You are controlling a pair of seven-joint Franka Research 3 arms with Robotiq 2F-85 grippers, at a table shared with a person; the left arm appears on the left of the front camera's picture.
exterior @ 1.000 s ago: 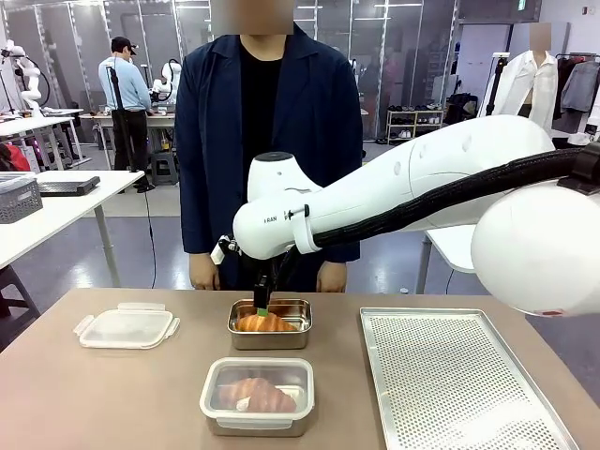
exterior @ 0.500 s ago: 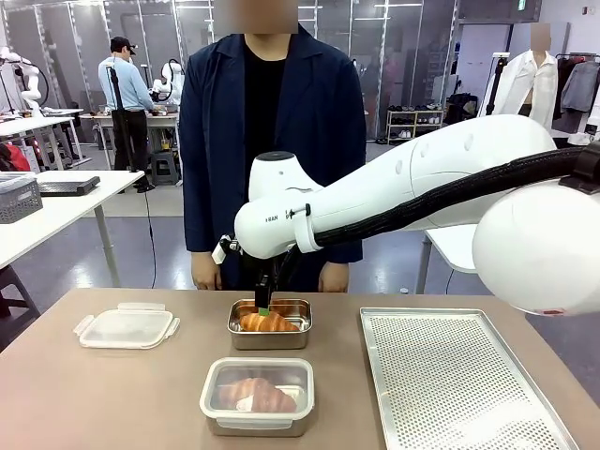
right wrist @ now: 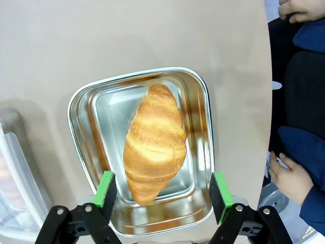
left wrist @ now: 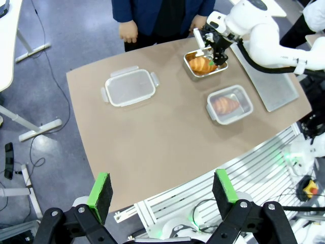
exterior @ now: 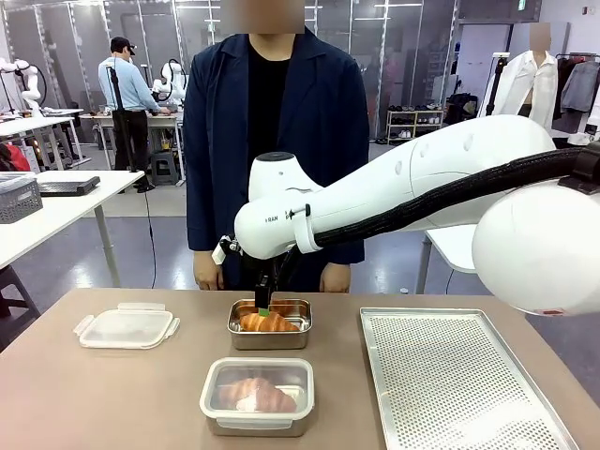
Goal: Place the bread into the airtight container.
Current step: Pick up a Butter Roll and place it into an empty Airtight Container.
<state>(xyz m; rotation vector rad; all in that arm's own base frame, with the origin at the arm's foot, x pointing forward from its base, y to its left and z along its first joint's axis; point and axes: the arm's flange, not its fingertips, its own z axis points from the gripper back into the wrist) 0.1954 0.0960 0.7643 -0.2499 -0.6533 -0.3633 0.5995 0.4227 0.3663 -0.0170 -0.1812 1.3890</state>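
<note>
The bread, a golden croissant [right wrist: 155,145] [exterior: 269,322], lies in an open steel airtight container [right wrist: 81,109] [exterior: 271,338] at the far middle of the table. My right gripper [right wrist: 162,178] [exterior: 263,306] hangs just above it, open, with one green pad on either side of the croissant's near end and neither touching it. High over the table's near edge my left gripper [left wrist: 161,180] is open and holds nothing. From there I also see the croissant [left wrist: 200,64] in its container, under the right arm.
A second container [exterior: 257,396] [left wrist: 229,104] with a clear lid on and a croissant inside stands nearer. A loose clear lid [exterior: 127,328] lies at left, a perforated metal tray [exterior: 459,375] at right. The person's hands [exterior: 206,272] hang beyond the far edge.
The person has shifted slightly to the right. The right gripper stays over the container, still open.
</note>
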